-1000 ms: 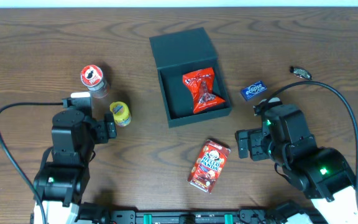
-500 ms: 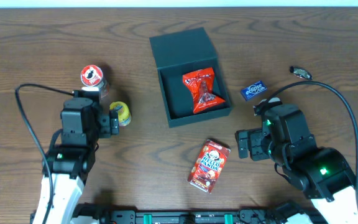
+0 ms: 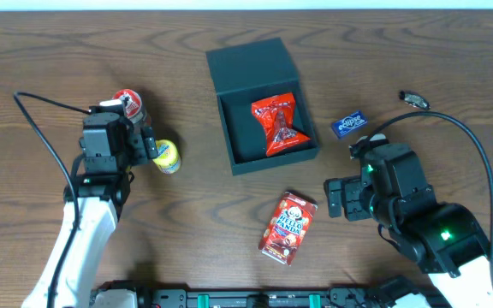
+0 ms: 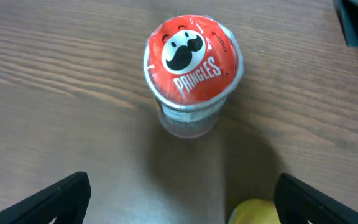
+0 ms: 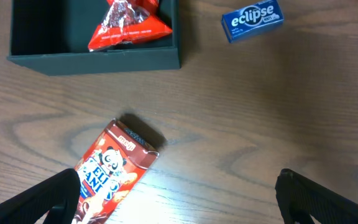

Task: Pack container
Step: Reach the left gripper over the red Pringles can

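Observation:
The container (image 3: 281, 160) is a dark teal square box at the table's middle, its lid (image 3: 251, 63) hinged open behind it. A red snack bag (image 3: 279, 125) lies inside. In the right wrist view its front wall (image 5: 95, 61) and the bag (image 5: 128, 25) show at the top left. My left gripper (image 3: 145, 144) stands open between a red-topped Pringles can (image 3: 127, 104) and a yellow-topped can (image 3: 167, 156). In the left wrist view the left gripper (image 4: 182, 200) holds nothing. The Pringles can (image 4: 191, 62) stands ahead and the yellow can (image 4: 253, 213) sits by the right finger. My right gripper (image 3: 335, 198) is open and empty.
A red Hello Panda box (image 3: 288, 228) lies in front of the container, left of the right gripper (image 5: 179, 200) and by its left finger in the wrist view (image 5: 110, 173). A blue Eclipse gum pack (image 3: 347, 124) and a small dark object (image 3: 413, 99) lie at the right.
My left arm has moved toward the far side of the table, bringing its open gripper up beside the Pringles can and the yellow can. The right arm has not moved.

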Robot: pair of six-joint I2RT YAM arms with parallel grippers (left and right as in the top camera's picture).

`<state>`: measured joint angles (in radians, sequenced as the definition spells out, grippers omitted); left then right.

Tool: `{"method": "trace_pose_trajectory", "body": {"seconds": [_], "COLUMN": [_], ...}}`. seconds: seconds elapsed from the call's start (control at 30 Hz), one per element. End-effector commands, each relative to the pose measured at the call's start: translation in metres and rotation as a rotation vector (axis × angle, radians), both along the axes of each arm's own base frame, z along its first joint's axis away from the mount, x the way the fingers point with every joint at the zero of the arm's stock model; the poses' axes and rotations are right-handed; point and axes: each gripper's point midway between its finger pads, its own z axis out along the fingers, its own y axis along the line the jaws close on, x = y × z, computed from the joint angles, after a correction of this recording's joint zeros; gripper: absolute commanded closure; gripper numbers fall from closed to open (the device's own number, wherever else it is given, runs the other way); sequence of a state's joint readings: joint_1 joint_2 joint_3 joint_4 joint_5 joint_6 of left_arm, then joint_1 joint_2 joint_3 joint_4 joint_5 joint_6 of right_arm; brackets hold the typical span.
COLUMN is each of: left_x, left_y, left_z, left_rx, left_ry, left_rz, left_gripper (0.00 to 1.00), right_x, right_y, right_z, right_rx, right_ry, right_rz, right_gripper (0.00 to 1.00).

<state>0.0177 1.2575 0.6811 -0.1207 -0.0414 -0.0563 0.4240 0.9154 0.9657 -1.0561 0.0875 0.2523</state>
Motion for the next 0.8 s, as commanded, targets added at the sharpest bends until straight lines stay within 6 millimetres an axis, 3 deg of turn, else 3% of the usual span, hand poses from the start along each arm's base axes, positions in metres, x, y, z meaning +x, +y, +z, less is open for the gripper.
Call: {"method": "trace_pose_trajectory", "body": {"seconds": [0.0,0.2,0.77], "left_x": [0.011,0.025,0.058], "left_y": [-0.011,-0.011,-0.003], "left_z": [-0.010,-0.035,-0.060], "left_rx": [-0.073,-0.076,-0.046], "left_ry": [0.010,0.030,-0.034], "left_rz": [-0.036,-0.037,-0.012], "left_gripper": [0.05,0.05,0.05], "right_x": [0.001,0.005,0.012], "right_y": [-0.001,0.001,0.000], "right_z": [-0.001,-0.008,-0.016], "right_rx": [-0.012,-0.025,-0.056], "right_ry": [-0.001,0.026,0.047], "right_rz": [-0.007,-0.007,-0.020], "right_gripper": [0.01,0.01,0.01]}}
